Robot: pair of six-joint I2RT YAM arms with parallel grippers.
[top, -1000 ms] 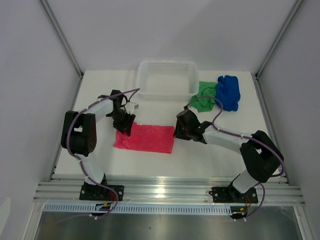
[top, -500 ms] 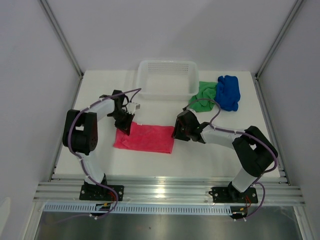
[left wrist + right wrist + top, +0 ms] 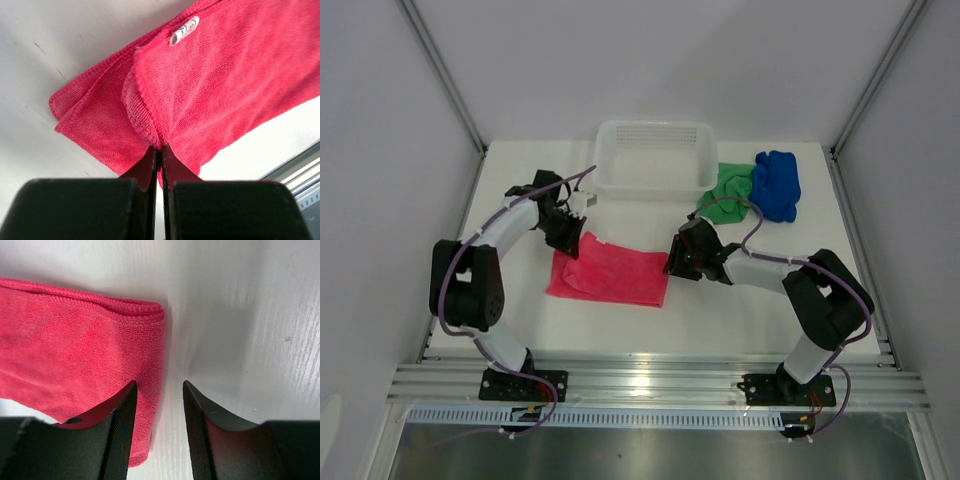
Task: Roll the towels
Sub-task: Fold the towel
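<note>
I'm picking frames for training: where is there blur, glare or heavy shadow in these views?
Top view: even soft light, sharp, mild sheen on the rail. Left wrist: towel weave crisp, left fingers dark and soft, table at lower right blown out. Right wrist: towel edge sharp, right fingers dark, soft shadow beside the towel.

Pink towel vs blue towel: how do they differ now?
The pink towel lies folded flat; the blue towel sits bunched up at the far right. The left gripper pinches the pink towel's edge; nothing grips the blue towel. Neither is rolled.
</note>
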